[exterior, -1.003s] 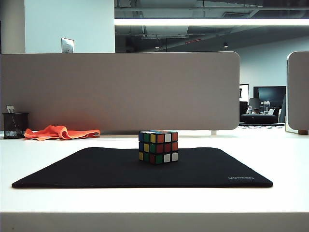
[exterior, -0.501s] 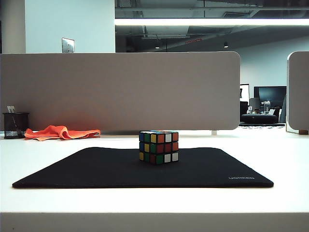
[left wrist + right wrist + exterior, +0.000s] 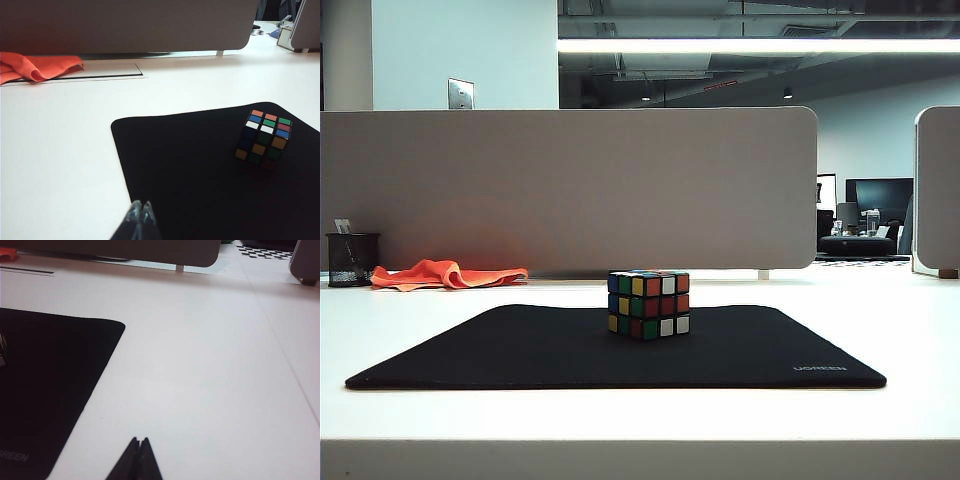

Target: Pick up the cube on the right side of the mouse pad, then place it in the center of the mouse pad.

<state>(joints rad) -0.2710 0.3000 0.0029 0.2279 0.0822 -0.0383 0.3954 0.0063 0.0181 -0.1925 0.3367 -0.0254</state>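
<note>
- The left gripper shows in the left wrist view as 2 translucent fingertips pressed together with nothing between them, poised short of the mouse pad, well apart from the cube.
- The right gripper shows in the right wrist view as 2 dark fingertips drawn together to a point, holding nothing, above bare white table just beside the mouse pad's lettered corner.
- Neither gripper nor arm appears in the exterior view.
- The cube, a small 3x3 puzzle cube with black edges and red, orange, white, green, yellow and blue stickers, sits upright on the mouse pad, touched by nothing. In the exterior view it stands about midway between the pad's left and right ends, toward the far edge.
- In the left wrist view the cube rests flat on the black fabric; in the right wrist view only a sliver of it shows at the frame's edge.
- The mouse pad, a large flat black rectangular fabric mat with rounded corners, lies flat on the white table, with small grey lettering at its near right corner.
- Beyond the pad, at far left, a crumpled orange cloth lies beside a black mesh pen cup, both in front of a grey desk partition.
</note>
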